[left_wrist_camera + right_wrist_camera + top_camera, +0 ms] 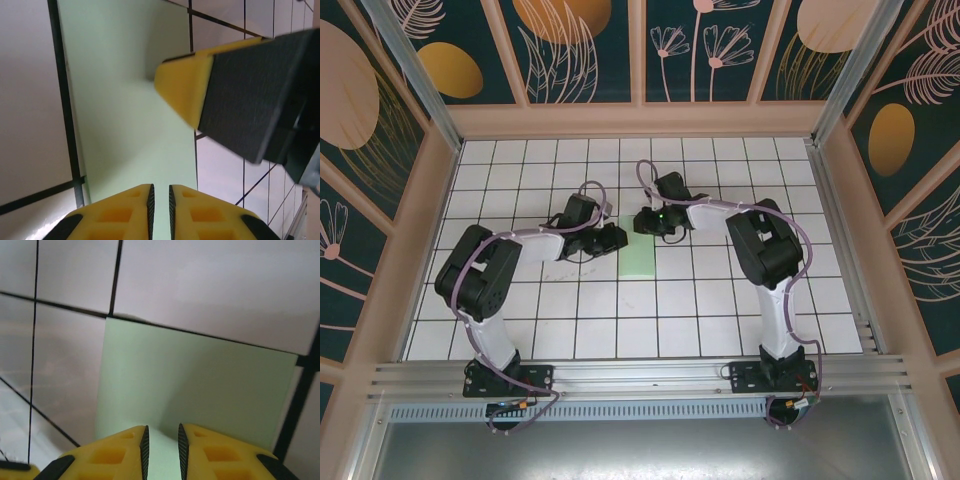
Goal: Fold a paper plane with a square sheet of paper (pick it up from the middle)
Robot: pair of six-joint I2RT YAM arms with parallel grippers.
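Your left end effector point(160, 192) is clenched to a thin slit, low over the paper point(125, 125), whose near edge runs under its tips. It is likely pinning the paper for a crease, though you cannot tell whether it pinches. Opposite, your right end effector point(161, 432), likewise nearly closed, rests a fingertip on the paper. Beside both, the long edges lie free on open desk point(30, 100).

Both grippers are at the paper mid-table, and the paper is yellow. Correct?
One slip: the paper is pale mint green, not yellow; the yellow belongs to the gripper fingers. The left wrist view shows this. The left gripper and right gripper are both at it, mid-table.
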